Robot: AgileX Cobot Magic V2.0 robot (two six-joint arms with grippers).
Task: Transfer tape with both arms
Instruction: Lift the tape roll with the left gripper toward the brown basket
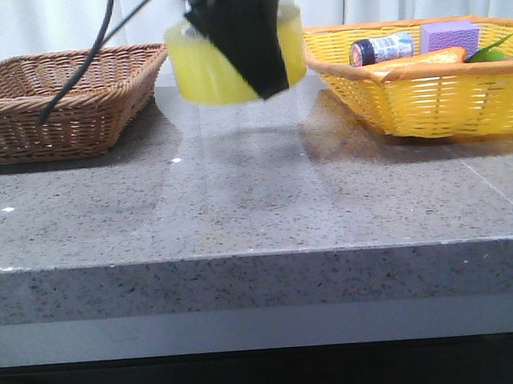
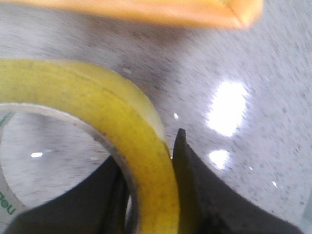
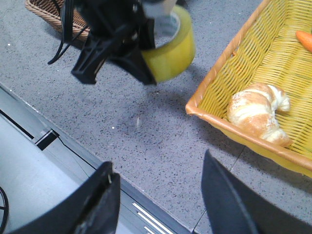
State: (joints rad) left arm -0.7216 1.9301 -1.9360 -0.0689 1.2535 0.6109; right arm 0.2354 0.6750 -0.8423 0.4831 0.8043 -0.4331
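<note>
The left hand point(image 1: 240, 33) grips the tape point(image 1: 207, 67) by its wall, lifted off the worktop point(image 1: 256, 192). The right hand point(image 3: 156, 195), partly open and empty, waits nearby. Judging by this, the basket comes next: the left hand must carry the roll to the brown one.

- A brown wicker basket point(image 1: 54, 101) sat at the left back of the grey speckled stone table point(image 1: 257, 201), looked empty from the front.
- A yellow basket point(image 1: 436, 98) sat over on the right.
- In the yellow one: a small dark bottle point(image 1: 381, 49) with a blue label lying on its side, a purple block point(image 1: 449, 34) beside it, and a carrot point(image 1: 433, 58) with green leaves in front.
- There was also a croissant point(image 3: 258, 112) lying in it.
</note>
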